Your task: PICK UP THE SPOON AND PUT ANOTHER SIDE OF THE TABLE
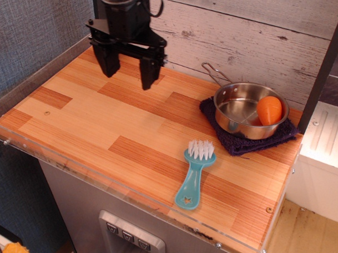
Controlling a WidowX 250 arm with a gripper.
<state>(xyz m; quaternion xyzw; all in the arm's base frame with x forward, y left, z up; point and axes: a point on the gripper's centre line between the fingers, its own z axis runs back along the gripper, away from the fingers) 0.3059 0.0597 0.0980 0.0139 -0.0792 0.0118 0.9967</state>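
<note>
The spoon is a small teal brush with white bristles and a star-shaped hole in its handle end. It lies flat on the wooden table near the front right edge, bristles toward the back. My gripper hangs open and empty above the table's back left part, far from the spoon, its two black fingers pointing down.
A steel pot with a wire handle holds an orange object and stands on a dark purple cloth at the back right. A dark post stands at the back left. A clear acrylic rim runs along the front edge.
</note>
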